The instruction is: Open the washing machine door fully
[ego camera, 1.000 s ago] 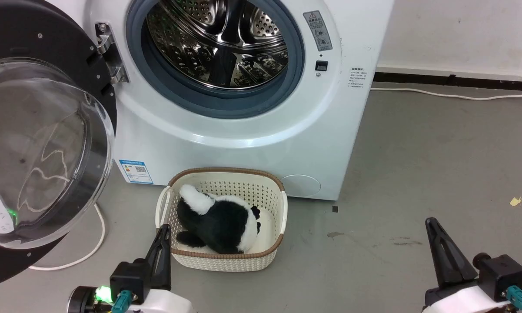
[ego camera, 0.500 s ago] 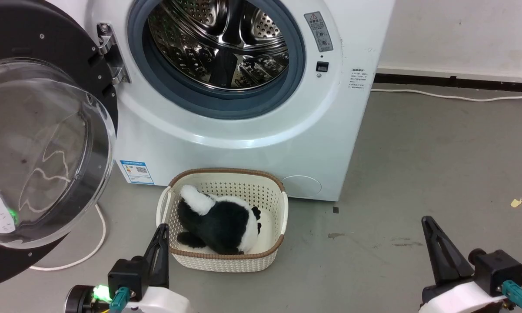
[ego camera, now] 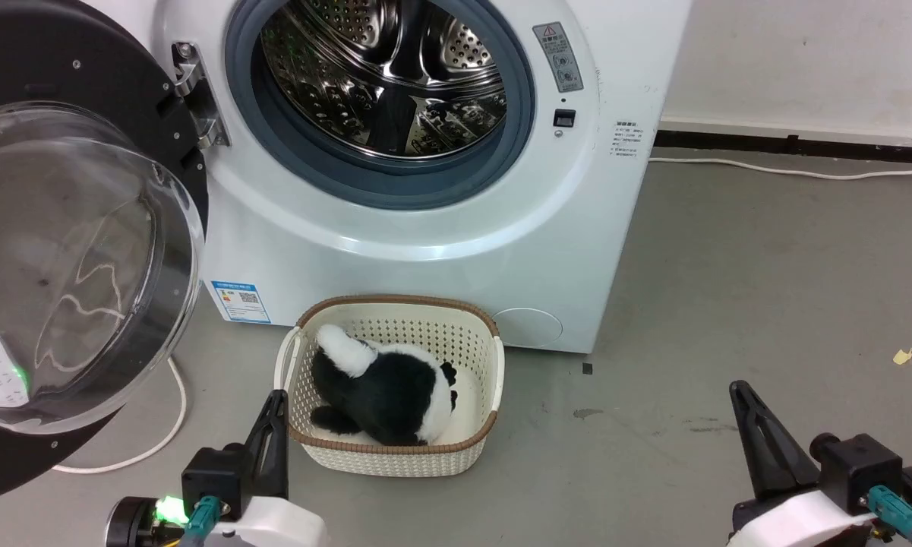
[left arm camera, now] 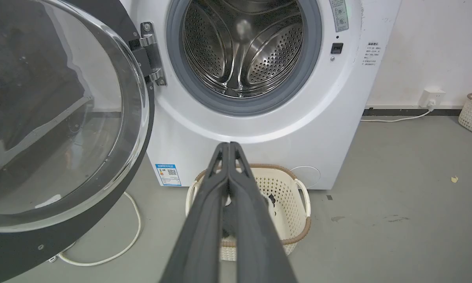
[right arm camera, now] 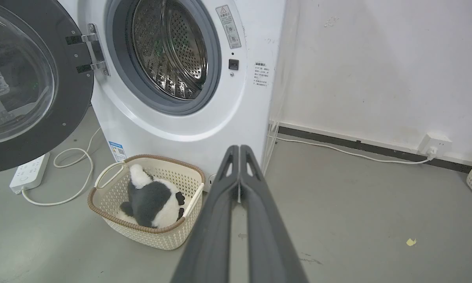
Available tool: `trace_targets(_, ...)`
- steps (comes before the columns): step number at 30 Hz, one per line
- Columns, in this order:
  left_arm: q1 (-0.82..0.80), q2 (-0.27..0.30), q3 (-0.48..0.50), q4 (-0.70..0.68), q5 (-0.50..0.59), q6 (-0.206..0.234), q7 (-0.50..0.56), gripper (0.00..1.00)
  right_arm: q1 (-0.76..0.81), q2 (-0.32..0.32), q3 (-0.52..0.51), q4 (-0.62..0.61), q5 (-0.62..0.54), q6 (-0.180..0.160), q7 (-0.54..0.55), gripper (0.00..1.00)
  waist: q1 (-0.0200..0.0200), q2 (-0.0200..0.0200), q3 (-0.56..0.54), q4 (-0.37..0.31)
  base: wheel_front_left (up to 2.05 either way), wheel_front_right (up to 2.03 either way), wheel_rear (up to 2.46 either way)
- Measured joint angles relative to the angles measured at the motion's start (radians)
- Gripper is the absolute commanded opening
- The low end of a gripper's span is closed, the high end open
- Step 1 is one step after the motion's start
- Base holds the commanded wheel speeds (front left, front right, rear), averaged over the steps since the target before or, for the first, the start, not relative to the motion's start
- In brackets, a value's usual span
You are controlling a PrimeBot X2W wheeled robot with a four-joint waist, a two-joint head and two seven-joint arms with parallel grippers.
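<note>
The washing machine door [ego camera: 68, 258] stood swung out to the left of the white washing machine [ego camera: 425, 251]. It hung from its metal hinge [ego camera: 195, 95], the clear glass bowl bulging toward the head camera inside its black ring. The drum opening [ego camera: 387, 76] lay fully uncovered, its perforated steel wall ringed by a grey rubber seal [ego camera: 395, 186].

The left claw [ego camera: 276, 399] was pressed shut and held nothing. It sat low in front of the machine, its tip just beside the left rim of a cream laundry basket [ego camera: 395, 460] (whether it touched the rim could not be told). The right claw [ego camera: 738, 389] was likewise closed tight and empty, well apart from the door, over bare grey floor [ego camera: 729, 266] to the right of the machine.

In the basket lay a black-and-white plush toy [ego camera: 387, 387]. A white cable [ego camera: 173, 425] curled on the floor beneath the door, and in the right wrist view a white power strip [right arm camera: 27, 173] lay under the door's lower edge.
</note>
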Motion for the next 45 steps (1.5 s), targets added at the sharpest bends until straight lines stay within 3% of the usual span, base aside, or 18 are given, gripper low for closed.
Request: trace_targets(45, -0.004, -0.018, 0.055, -0.043, 0.020, -0.025, 0.103, 0.00, -0.021, 0.000, 0.036, -0.001, -0.007, 0.000, 0.105, 0.00, 0.0000, 0.0000, -0.011, 0.008, 0.00, 0.00, 0.00)
